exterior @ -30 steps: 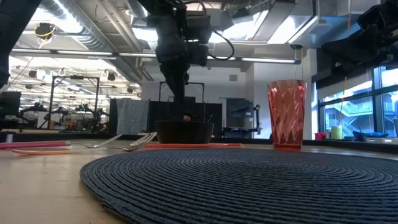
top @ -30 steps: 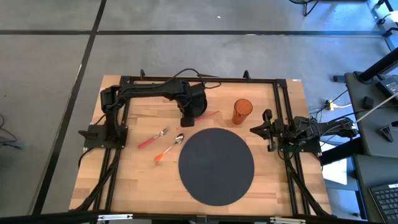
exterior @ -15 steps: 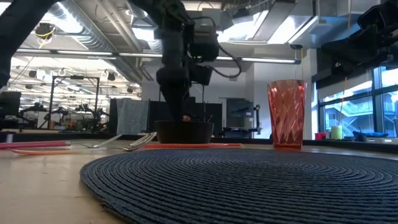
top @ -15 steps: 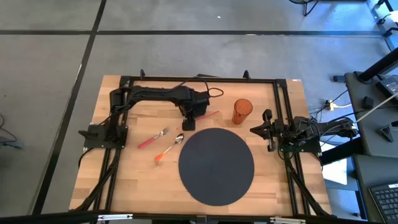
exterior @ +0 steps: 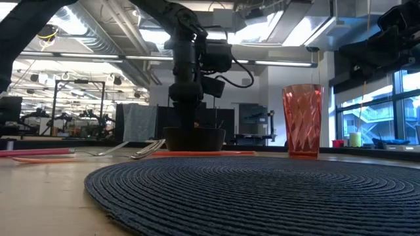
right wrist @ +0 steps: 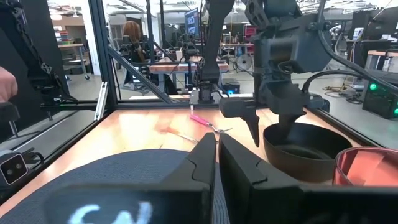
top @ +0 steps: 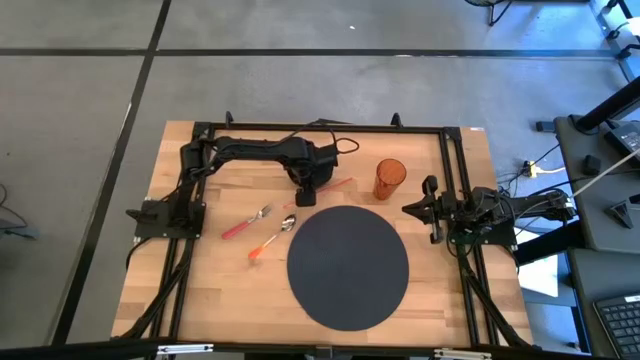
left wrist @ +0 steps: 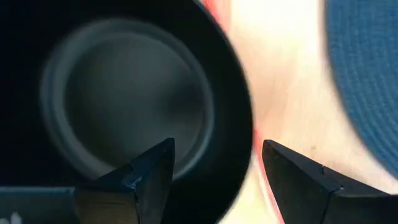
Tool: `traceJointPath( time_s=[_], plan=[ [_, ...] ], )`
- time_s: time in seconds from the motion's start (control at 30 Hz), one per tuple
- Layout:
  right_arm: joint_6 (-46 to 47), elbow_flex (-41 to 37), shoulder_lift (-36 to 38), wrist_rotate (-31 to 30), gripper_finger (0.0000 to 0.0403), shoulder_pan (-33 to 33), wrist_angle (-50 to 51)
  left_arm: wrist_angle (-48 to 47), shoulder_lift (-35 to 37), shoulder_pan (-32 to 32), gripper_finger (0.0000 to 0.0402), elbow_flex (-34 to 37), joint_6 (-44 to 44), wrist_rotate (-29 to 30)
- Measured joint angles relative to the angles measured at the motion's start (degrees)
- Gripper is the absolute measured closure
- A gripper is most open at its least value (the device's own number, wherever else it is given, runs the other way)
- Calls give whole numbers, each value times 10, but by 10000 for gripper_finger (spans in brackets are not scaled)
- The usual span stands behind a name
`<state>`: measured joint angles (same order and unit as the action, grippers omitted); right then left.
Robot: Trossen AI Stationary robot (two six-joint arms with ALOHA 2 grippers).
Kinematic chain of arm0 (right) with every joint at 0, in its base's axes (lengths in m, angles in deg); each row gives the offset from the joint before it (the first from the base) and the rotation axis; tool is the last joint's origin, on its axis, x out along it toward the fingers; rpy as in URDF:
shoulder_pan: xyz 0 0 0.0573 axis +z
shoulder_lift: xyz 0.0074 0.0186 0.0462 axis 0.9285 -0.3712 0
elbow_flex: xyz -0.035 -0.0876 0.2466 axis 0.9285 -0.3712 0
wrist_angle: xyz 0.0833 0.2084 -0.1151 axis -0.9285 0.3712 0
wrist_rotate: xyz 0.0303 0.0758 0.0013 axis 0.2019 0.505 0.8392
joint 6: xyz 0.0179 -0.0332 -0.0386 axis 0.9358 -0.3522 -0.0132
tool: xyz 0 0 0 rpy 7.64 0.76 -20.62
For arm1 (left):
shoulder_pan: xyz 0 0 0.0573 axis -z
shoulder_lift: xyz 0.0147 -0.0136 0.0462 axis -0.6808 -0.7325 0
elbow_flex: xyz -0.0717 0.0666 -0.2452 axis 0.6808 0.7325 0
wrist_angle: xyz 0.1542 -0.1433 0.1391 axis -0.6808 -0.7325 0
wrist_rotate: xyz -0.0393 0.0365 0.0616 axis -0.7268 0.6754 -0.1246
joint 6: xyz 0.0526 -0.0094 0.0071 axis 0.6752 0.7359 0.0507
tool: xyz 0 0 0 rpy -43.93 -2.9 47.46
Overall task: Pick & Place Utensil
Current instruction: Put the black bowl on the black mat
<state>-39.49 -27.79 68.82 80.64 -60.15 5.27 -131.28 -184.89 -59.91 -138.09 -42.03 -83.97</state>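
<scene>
A black bowl (left wrist: 124, 106) stands on the wooden table behind the dark round placemat (top: 348, 265). My left gripper (left wrist: 217, 152) hangs open over it, pointing down. One finger (left wrist: 149, 177) stands inside the bowl and the other (left wrist: 298, 180) outside, with the rim (left wrist: 242, 143) between them; I see no touch. A thin red utensil (top: 338, 185) lies on the table beside the bowl. A pink-handled fork (top: 247, 222) and an orange-handled spoon (top: 270, 240) lie left of the placemat. My right gripper (right wrist: 216, 162) waits shut at the table's right edge.
A ribbed orange cup (top: 389, 178) stands upright right of the bowl, behind the placemat. A black frame (top: 320, 127) runs round the table. Bare wood lies at the near left. A person's hand (right wrist: 5, 84) shows beyond the frame in the right wrist view.
My left gripper has come down toward the black bowl, its fingers sinking to the rim. The bowl, utensils and cup have stayed in place.
</scene>
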Motion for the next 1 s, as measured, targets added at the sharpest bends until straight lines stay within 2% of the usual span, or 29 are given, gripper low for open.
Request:
traceJointPath(
  time_s=[0.17, 0.37, 0.53, 0.73, 1.0],
  plan=[
    [0, 0, 0, 0, 381, 0, 0, -1, -22, 5, 172, 0, 9, 24],
    [0, 0, 0, 0, 381, 0, -2, 0, -32, 3, 216, 0, 17, 23],
    [0, 0, 0, 0, 381, 0, -2, -6, -32, 2, 280, 0, 16, 23],
    [0, 0, 0, 0, 381, 0, 0, -5, -32, 6, 384, 0, 18, 25],
    [0, 0, 0, 0, 381, 0, 0, -15, -16, 13, 397, 0, 30, 55]
  ],
)
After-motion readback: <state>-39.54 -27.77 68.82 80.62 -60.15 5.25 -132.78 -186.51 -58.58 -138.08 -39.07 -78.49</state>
